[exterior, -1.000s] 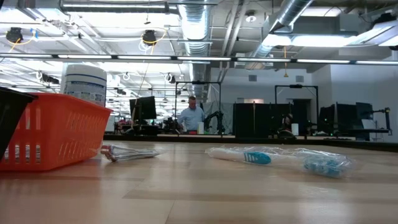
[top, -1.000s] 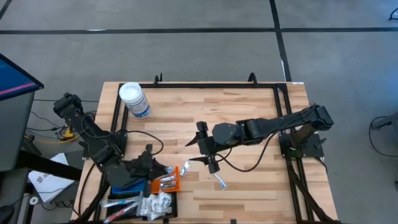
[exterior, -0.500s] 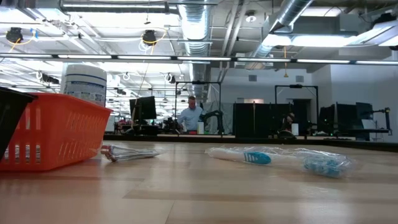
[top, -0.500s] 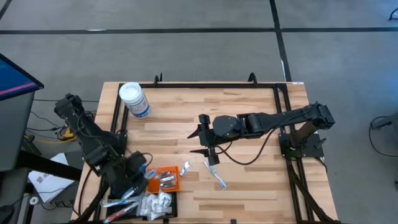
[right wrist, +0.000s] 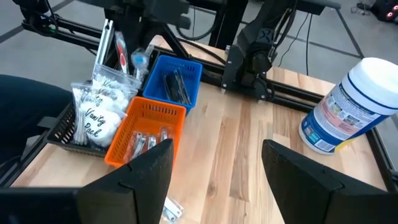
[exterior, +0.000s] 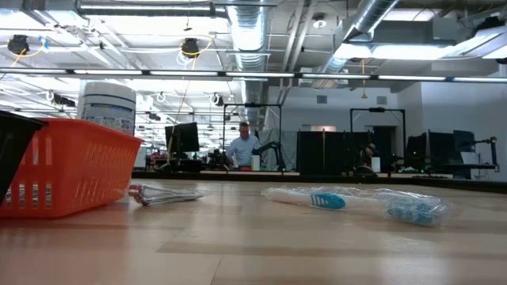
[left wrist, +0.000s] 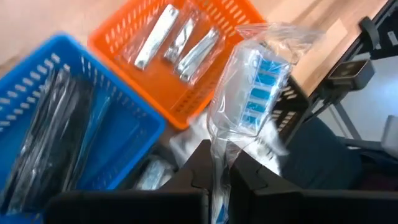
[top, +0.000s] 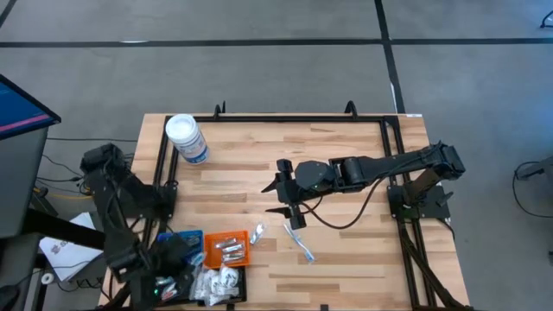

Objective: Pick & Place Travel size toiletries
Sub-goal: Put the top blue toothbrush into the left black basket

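Observation:
My left gripper [top: 167, 281] hovers over the near-left corner, above the black tray [top: 177, 289] of white packets [top: 220, 281], shut on a clear packet [left wrist: 252, 81] of blue items. My right gripper [top: 287, 197] hangs open over mid-table. Just near of it, a wrapped blue toothbrush [top: 300, 244] [exterior: 356, 202] and a silvery packet [top: 257, 233] [exterior: 162, 194] lie flat on the wood. An orange tray [top: 227, 249] [left wrist: 180, 56] holds silvery packets. My left gripper pinches the clear packet's wrapper at one end [left wrist: 219, 155] between its two fingers. In the right wrist view the packet [right wrist: 117, 53] hangs clear below the gripper, above the black tray's white packets [right wrist: 93, 112].
A blue tray [top: 184, 244] [left wrist: 56, 124] of dark sticks sits left of the orange one. A large white-lidded jar [top: 187, 138] [right wrist: 348, 106] stands at the far-left corner. Black frame rails [top: 285, 117] line the table's edges. Bare wood lies to the right.
My left arm has swung from above the blue and orange trays toward the near-left corner, carrying the clear packet and uncovering the blue tray. My right gripper shifted slightly toward the far edge, then held still, open throughout.

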